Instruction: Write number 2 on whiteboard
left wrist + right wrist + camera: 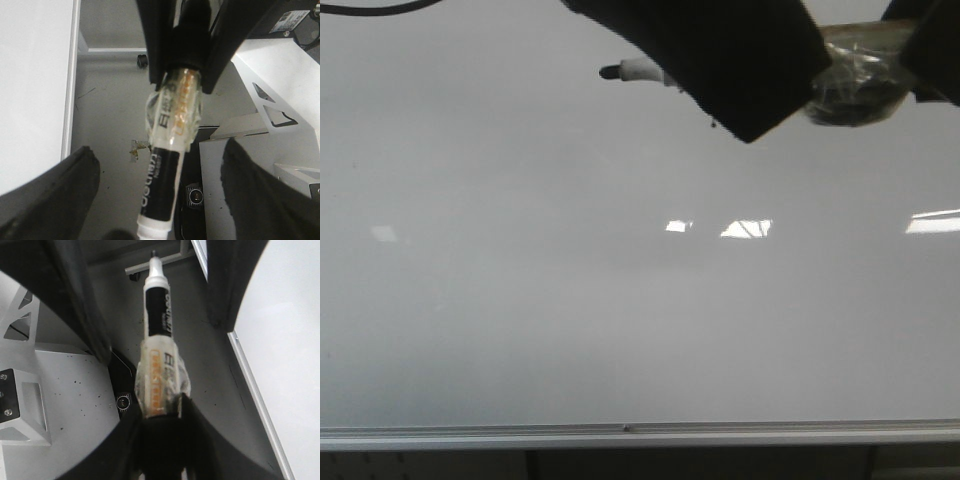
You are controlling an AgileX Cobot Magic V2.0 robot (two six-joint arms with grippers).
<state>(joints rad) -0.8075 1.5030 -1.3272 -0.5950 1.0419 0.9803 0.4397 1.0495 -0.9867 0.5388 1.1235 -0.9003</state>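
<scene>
The whiteboard point(620, 330) fills the front view, with its silver frame strip point(620, 434) along the lower edge. No number 2 shows on it. A black-and-white marker point(638, 70) hangs level near the top, uncapped tip to the left. My right gripper point(160, 430) is shut on the marker's taped end point(160, 375); it shows at the top right of the front view point(932, 50). My left gripper point(165, 200) is open, its fingers point(55, 200) wide apart either side of the marker's barrel point(162, 175) without touching it. One left finger point(740, 60) hides the barrel's middle.
Bright window reflections point(745, 229) lie on the board. Both wrist views look past the board's edge point(70, 75) point(250, 375) down to the grey floor point(115, 115) and the white robot base point(280, 85) point(50, 390).
</scene>
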